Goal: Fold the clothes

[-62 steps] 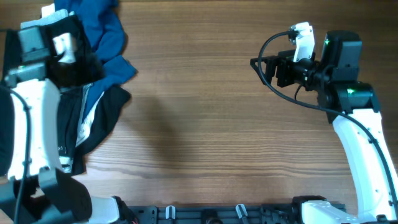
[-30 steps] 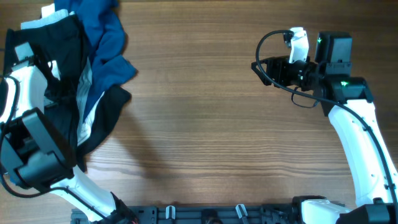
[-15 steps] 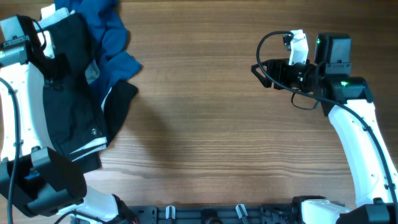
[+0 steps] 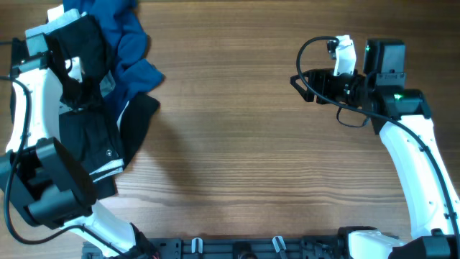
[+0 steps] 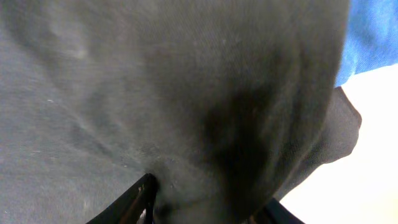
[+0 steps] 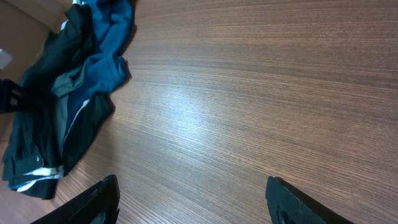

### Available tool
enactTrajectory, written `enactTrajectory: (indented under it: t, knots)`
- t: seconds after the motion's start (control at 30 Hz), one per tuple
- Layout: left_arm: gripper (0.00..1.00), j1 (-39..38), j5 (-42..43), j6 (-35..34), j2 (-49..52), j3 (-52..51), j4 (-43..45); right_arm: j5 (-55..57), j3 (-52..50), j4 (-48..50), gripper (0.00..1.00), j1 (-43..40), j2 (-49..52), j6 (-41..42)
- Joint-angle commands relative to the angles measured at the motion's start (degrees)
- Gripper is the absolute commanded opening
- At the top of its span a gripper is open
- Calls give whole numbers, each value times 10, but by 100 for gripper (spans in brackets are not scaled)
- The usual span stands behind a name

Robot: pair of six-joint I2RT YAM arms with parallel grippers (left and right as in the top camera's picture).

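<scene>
The clothes lie heaped at the left end of the surface (image 4: pixel 237 144), the black garment (image 4: pixel 90 144) nearest and the blue top (image 4: pixel 129 50) bunched behind it. The left fingers (image 5: pixel 144 190) appear to be closing on a gather of black cloth, though most of them is hidden by it. The hold is judged to be for drawing that garment off the heap toward open wood, where it can be spread. The right fingers (image 6: pixel 99 193) are held released and wide apart above bare boards, well away from the heap, presumably in readiness for a second corner. The surface is plain brown wood grain. Past its far edge only a tan strip (image 6: pixel 25 15) is shown.
</scene>
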Motion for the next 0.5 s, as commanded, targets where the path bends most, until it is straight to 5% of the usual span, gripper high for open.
enactTrajectory:
  t: [0.0, 0.03, 0.47]
  knots:
    - [24, -2, 24, 1, 3, -4, 2, -14, 12, -1, 76, 2, 7, 8]
    - [4, -2, 24, 1, 3, -4, 2, -13, 12, -1, 75, 2, 7, 8]
    - [4, -62, 59, -6, -120, 107, -80, -14, 13, 3, 67, 0, 6, 23]
